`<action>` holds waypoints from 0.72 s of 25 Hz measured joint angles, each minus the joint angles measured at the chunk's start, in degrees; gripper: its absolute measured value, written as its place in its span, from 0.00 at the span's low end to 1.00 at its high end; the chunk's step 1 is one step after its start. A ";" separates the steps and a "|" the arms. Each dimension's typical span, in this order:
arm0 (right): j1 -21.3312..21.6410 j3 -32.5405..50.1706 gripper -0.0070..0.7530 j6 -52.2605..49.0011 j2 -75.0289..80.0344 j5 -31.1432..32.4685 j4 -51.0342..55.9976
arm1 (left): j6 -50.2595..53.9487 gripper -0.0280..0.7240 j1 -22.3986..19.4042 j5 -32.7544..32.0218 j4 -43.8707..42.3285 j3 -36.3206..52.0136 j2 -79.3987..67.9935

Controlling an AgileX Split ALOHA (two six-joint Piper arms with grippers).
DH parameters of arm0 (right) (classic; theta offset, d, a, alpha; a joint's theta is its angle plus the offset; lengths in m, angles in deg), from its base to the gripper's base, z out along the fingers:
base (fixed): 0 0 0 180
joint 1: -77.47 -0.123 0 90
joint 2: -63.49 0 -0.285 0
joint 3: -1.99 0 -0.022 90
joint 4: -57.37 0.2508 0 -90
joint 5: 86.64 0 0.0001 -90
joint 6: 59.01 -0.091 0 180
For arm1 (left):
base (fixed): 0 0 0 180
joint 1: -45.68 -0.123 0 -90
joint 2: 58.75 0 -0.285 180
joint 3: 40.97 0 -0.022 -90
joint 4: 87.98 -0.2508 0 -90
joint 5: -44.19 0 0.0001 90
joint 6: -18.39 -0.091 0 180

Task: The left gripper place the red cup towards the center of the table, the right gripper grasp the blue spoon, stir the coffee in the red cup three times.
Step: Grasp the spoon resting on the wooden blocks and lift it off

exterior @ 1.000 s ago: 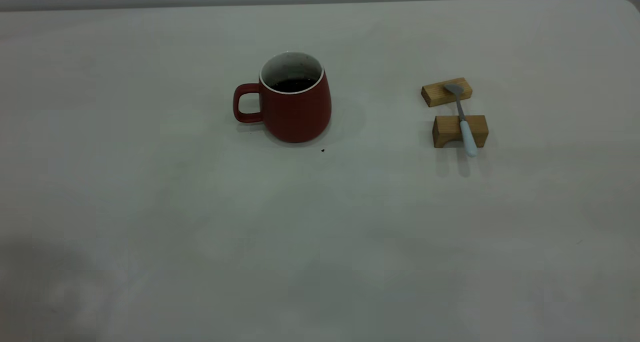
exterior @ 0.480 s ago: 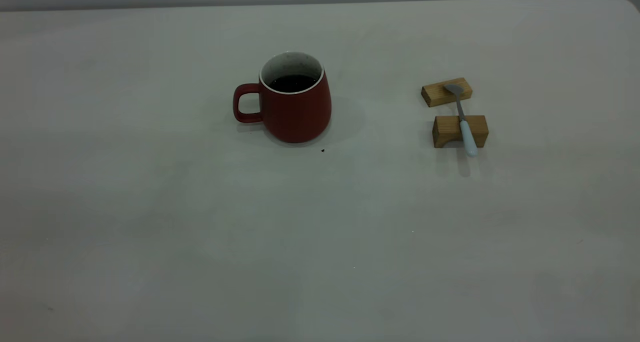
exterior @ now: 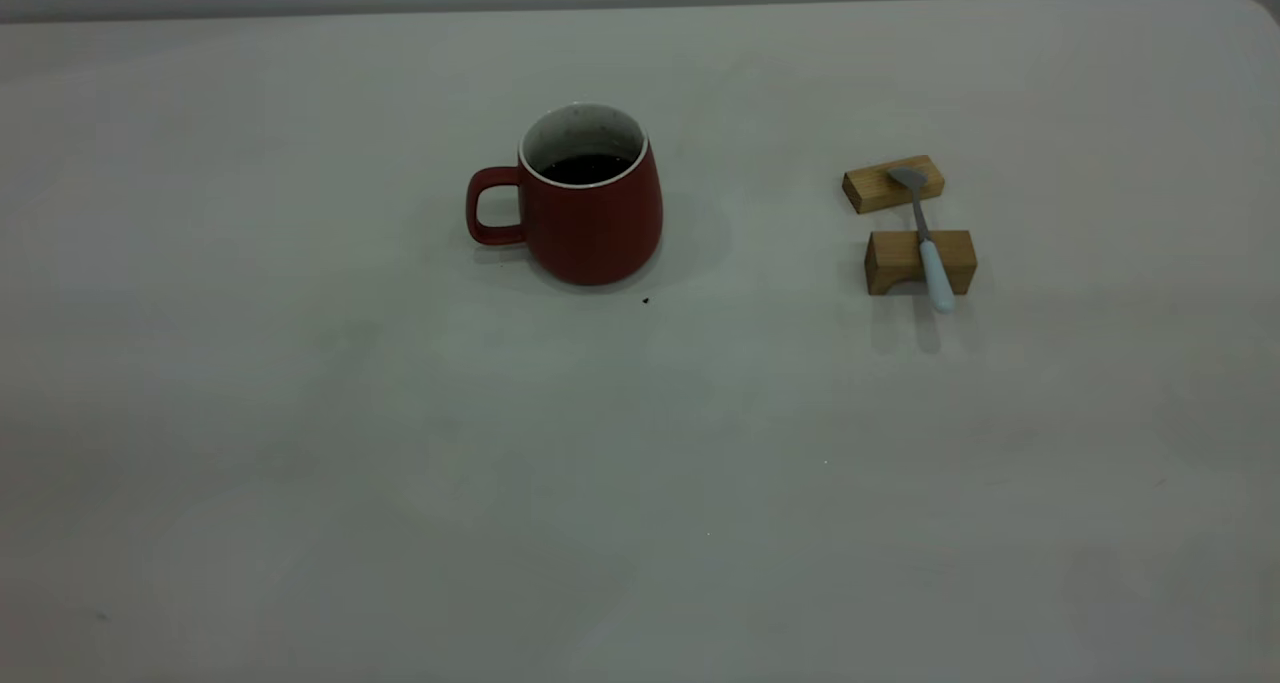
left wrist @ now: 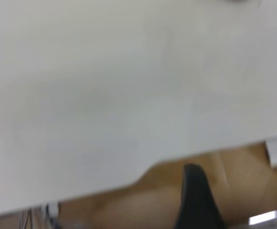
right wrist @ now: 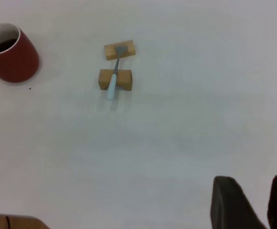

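The black right gripper [right wrist: 258,202] hovers high over the off-white counter [exterior: 400,443], its two fingers slightly apart and holding nothing. Well away from it, the pale blue spoon [right wrist: 113,82] rests across two tan wooden blocks [right wrist: 115,78]; farther off stands the dark red ceramic cup [right wrist: 9,58] with dark coffee [exterior: 585,169]. For the left gripper [left wrist: 196,200] I cannot tell.

Open bench [exterior: 400,483] surface surrounds the red cup [exterior: 590,208] on all sides. The blue spoon [exterior: 925,243] spans two wooden blocks [exterior: 920,261] near the right edge, its handle overhanging, clear bench between it and the cup.
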 joint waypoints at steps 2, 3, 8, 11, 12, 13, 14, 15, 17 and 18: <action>0.00 0.00 0.32 -0.07 0.00 0.00 0.44 | -0.45 0.78 -0.40 -0.27 -0.58 0.00 3.63; 0.00 0.00 0.32 -0.07 0.00 -0.01 1.11 | -0.58 0.78 -0.94 -0.41 -0.89 0.00 5.43; 0.00 0.00 0.32 -0.30 0.00 -0.88 5.56 | -0.22 0.78 -4.51 -1.23 -0.03 0.00 8.74; 0.00 -0.14 0.36 -1.25 0.75 -1.33 6.20 | -0.16 0.78 -7.42 -1.27 0.09 0.00 8.74; 0.00 -0.40 0.38 -1.40 1.92 -1.75 6.81 | -0.11 0.78 -8.78 -1.27 0.09 0.00 8.74; 0.00 -0.85 0.41 -1.53 3.64 -2.49 7.41 | -0.06 0.78 -10.27 -1.27 0.09 0.00 8.74; 0.00 -1.30 0.44 -1.52 5.31 -3.32 7.69 | -0.06 0.78 -11.53 -1.27 0.09 0.00 8.74; 0.00 -1.79 0.48 -1.46 7.70 -4.59 7.76 | -0.06 0.78 -13.12 -1.27 0.09 0.00 8.78; 0.00 -2.35 0.55 -0.34 12.99 -7.81 7.76 | 0.00 0.78 -16.16 -1.27 0.09 0.00 8.78; 0.00 -2.42 0.58 0.55 16.32 -10.20 7.90 | 0.06 0.78 -17.14 -1.27 0.09 0.00 8.78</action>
